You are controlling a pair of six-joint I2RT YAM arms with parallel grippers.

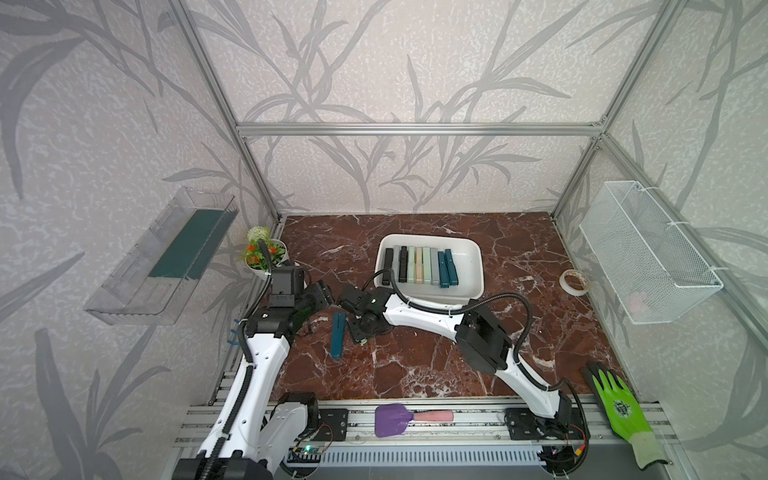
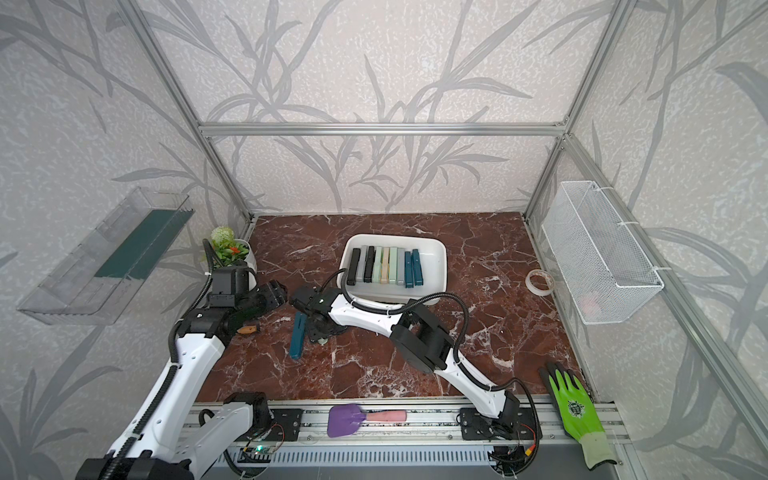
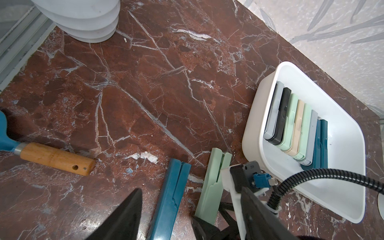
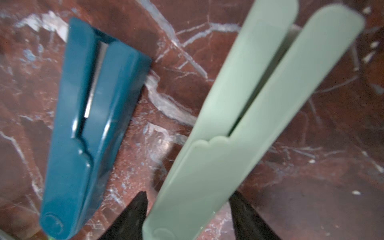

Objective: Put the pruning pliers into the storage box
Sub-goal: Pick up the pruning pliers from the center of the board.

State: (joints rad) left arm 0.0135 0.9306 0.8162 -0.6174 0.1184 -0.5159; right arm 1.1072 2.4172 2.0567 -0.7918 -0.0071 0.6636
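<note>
Pale green pliers lay on the marble beside a teal pair, both outside the storage box, where a row of pliers sat packed. Our right gripper straddled the green one's end for a lift; we couldn't tell if it had clamped. Our left gripper hung open and empty.

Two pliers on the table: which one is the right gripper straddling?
The pale green pliers: the right gripper straddles one end. The dark teal pliers lie alongside, outside its fingers.
</note>
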